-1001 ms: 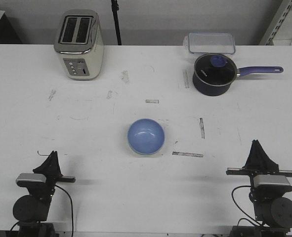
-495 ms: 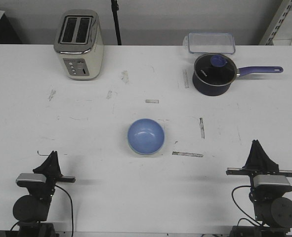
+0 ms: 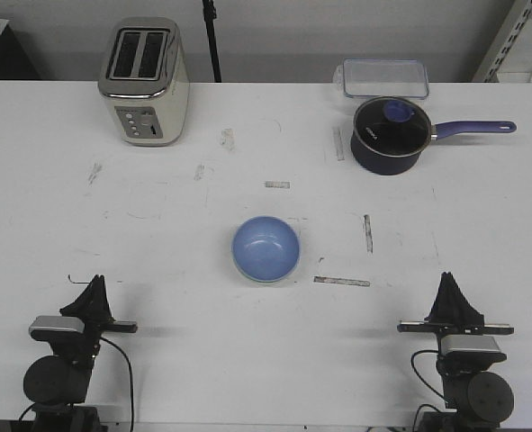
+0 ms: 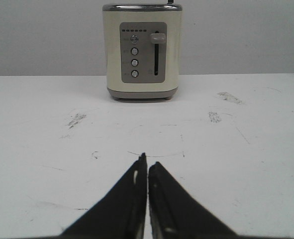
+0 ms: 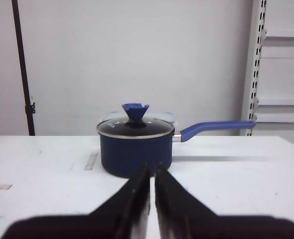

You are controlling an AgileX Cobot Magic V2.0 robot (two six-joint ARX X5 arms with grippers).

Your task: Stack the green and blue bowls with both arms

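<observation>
Left gripper (image 3: 94, 290) parked low at the near table edge, fingers pressed together, holding nothing. Right gripper (image 3: 450, 290) likewise closed and empty, well apart on the other side. Blue bowl (image 3: 266, 247) resting ahead of both and between them, nearer neither by much; no green rim peeking beneath it, the green bowl nowhere in view. No stack to be seen, left arm at rest, right arm moving lower. Glossy, round, smooth-walled bowl on a scuffed white table (image 3: 157, 234). Cream toaster (image 4: 142, 50) dead ahead of left fingers; dark lidded saucepan (image 5: 136, 144) ahead of right.
</observation>
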